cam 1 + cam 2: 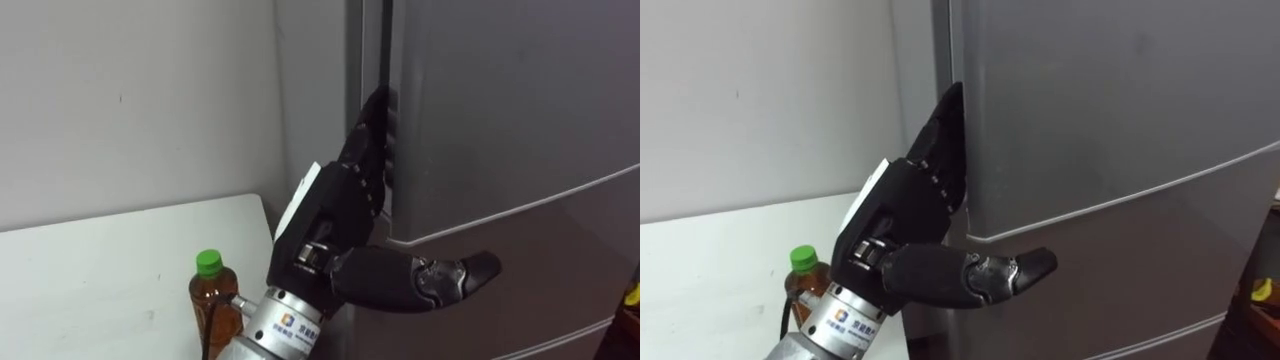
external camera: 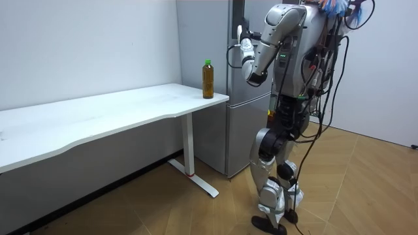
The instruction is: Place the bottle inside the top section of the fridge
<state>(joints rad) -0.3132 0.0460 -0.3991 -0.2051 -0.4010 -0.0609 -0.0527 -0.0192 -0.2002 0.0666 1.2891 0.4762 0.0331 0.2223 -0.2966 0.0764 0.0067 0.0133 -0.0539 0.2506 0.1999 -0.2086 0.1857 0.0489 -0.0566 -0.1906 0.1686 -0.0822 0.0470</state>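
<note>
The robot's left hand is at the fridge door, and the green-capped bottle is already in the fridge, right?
Not quite. The left hand is at the fridge door, but the bottle stands on the table beside the fridge, as the room view shows.

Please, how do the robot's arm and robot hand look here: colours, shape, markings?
The left robot hand is black, with jointed fingers and a thumb with grey metallic segments. A white tag sits on its back. The wrist is a silver cylinder with a small printed label. In the room view the arm has a silver-white shell and dark joints.
</note>
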